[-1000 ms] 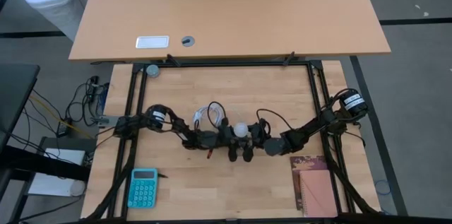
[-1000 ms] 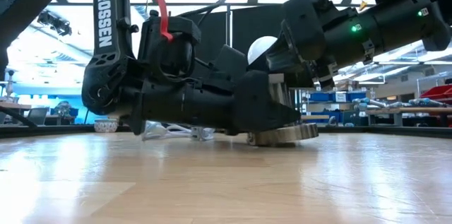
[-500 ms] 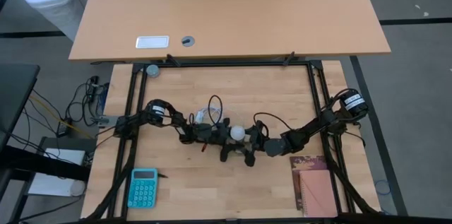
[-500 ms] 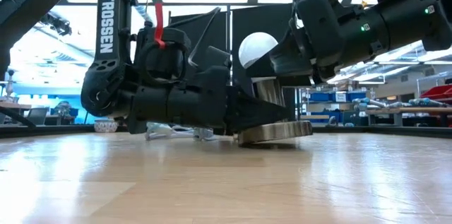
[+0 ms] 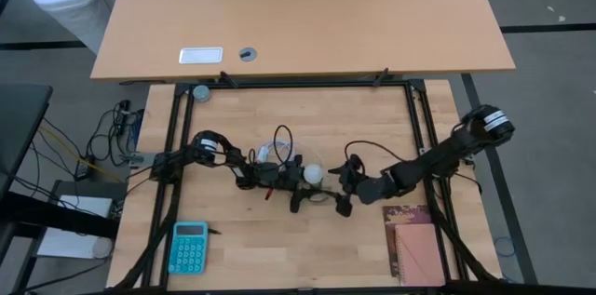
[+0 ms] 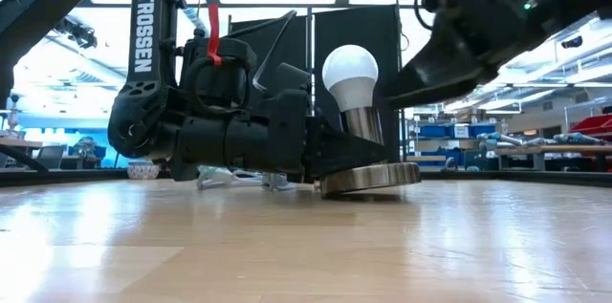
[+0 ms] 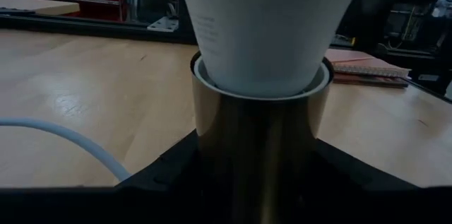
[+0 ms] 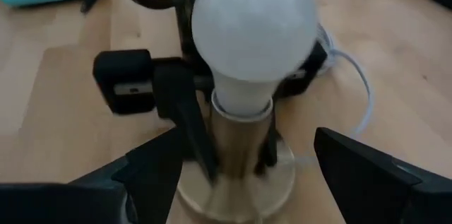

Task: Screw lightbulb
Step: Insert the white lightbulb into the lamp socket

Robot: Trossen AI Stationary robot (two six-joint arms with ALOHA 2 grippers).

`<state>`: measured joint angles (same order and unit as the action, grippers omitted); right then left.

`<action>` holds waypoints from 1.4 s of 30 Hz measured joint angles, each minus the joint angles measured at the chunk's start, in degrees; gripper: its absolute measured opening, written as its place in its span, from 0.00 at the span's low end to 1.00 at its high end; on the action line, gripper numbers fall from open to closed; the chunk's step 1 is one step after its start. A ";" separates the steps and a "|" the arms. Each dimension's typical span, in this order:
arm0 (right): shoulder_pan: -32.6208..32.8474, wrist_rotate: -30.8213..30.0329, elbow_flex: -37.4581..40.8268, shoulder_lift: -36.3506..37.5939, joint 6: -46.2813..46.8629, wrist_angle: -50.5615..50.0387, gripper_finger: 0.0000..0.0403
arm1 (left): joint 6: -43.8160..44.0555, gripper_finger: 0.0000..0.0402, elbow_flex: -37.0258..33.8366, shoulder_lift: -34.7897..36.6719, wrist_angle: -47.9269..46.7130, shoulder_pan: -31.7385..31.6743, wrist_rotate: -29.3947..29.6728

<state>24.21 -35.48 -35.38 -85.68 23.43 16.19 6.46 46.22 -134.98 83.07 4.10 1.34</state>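
On left arm (image 6: 143,64), "TROSSEN", lightbulb (image 6: 350,66) print illegible

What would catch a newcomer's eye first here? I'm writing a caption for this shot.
The white lightbulb stands upright in a silvery socket mid-table. The left gripper clamps the socket's neck, while the right gripper hangs open just beside the bulb, touching nothing. A teal calculator lies at the near-left corner.

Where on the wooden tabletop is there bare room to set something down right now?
Free: the far half of the tabletop, between the black frame rails and the arms, and the near strip between the calculator and the notebook. Crowded: the middle, where the left tool grips the socket under the lightbulb, with the right tool open beside it.
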 joint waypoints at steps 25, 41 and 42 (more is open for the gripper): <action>-25.16 -11.40 -0.04 18.38 -9.12 -21.04 0.78 | 1.01 0.49 -0.09 -0.07 0.96 -0.04 0.37; -70.88 23.07 -0.11 15.03 -20.96 -7.14 0.77 | 0.83 0.49 -0.07 -0.07 0.98 0.00 0.33; -72.01 25.36 -0.11 14.09 -20.82 -7.50 0.77 | 0.83 0.49 -0.07 -0.07 0.96 0.00 0.33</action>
<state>-47.80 -10.12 -35.48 -71.59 2.61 8.69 7.29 46.15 -135.04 84.03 4.10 1.67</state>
